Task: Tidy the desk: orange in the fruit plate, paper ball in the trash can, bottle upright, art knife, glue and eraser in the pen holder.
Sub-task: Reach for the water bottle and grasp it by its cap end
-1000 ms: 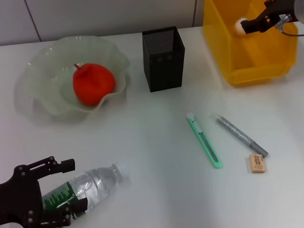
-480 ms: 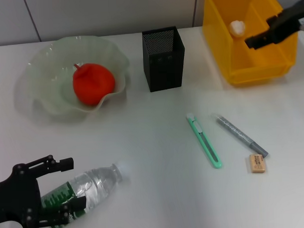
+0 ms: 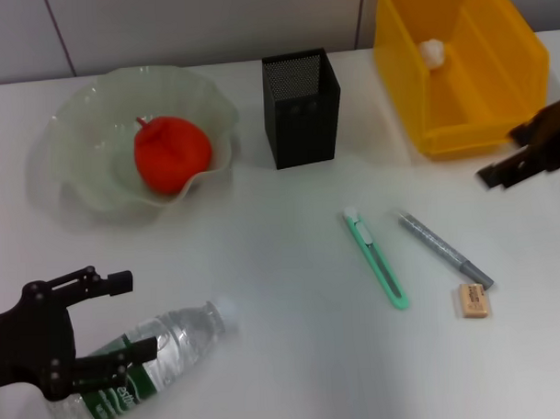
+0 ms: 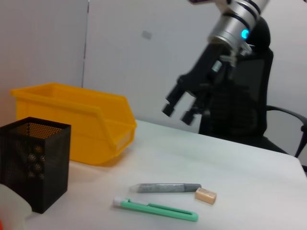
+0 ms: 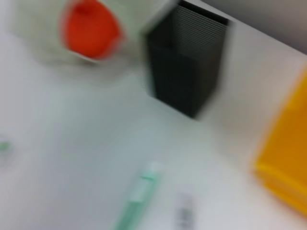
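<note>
While water bottle (image 3: 143, 363) lies on counter (image 3: 285, 356) at lower left, long axis running toward upper right, left end effector (image 3: 105, 330) hovers above its body, fingers wide; right end effector (image 3: 504, 169) far off, mid-right, empty, fully open.

A wavy-rimmed translucent glass fruit plate (image 3: 75, 134) sits at the far left of the white counter (image 3: 285, 356), with the round orange fruit (image 3: 172, 153) inside it. To its right stands the black mesh pen holder (image 3: 301, 108), and further right, at the far corner, the yellow plastic bin (image 3: 459, 74) holds the small white paper ball (image 3: 432, 51). In front of the pen holder, the green art knife (image 3: 376, 258) lies beside the grey glue stick (image 3: 444, 250), with the tan eraser (image 3: 474, 300) just at the stick's near end. The clear plastic bottle (image 3: 143, 361) lies on its side at the near left, below the fingers of the left end effector (image 3: 105, 326). The right end effector (image 3: 522, 160) hangs in front of the bin.
</note>
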